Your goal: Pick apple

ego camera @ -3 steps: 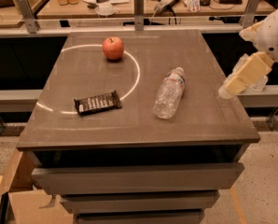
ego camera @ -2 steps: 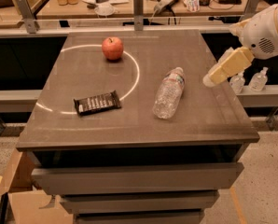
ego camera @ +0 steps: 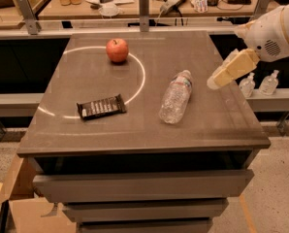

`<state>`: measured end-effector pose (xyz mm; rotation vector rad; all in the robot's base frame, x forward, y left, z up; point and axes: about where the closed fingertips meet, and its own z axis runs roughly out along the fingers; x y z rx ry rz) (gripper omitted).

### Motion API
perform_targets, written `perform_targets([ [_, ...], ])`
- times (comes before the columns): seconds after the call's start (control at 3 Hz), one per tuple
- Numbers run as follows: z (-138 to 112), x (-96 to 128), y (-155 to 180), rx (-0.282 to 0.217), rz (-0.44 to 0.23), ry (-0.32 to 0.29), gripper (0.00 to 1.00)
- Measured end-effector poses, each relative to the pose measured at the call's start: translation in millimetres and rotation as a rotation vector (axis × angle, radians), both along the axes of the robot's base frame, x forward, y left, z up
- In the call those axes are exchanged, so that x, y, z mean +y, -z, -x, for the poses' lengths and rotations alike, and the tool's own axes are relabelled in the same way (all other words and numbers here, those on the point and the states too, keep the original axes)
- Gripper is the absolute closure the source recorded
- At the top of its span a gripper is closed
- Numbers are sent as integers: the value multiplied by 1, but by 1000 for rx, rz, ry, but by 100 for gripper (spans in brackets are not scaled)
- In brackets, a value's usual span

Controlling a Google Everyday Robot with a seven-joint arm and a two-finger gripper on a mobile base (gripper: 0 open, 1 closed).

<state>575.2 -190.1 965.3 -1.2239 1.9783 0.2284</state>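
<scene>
The apple (ego camera: pixel 117 50) is small, round and red with an orange tinge. It stands at the back of the grey table (ego camera: pixel 135 125), a little left of centre, on a white circle line drawn on the top. My gripper (ego camera: pixel 214 82) is cream-coloured and hangs from the white arm at the right. It is above the table's right side, just right of a clear bottle's cap end. It is far from the apple and holds nothing that I can see.
A clear plastic bottle (ego camera: pixel 175 97) lies on its side right of centre. A dark wrapped bar (ego camera: pixel 101 106) lies front left. Two small bottles (ego camera: pixel 259 83) stand on a shelf past the right edge. A cluttered workbench (ego camera: pixel 135 4) runs behind the table.
My gripper has moved left from beyond the table's right edge to above its right side, nearer the bottle. The apple, bottle and bar have not moved.
</scene>
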Motion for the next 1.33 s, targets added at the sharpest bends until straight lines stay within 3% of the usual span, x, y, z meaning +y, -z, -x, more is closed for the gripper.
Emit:
perform_targets([
  [0.67, -50, 58, 16, -54, -167, -106, 0],
  [1.0, -74, 85, 28, -68, -219, -141, 0],
  [1.33, -100, 119, 41, -61, -300, -129, 0],
])
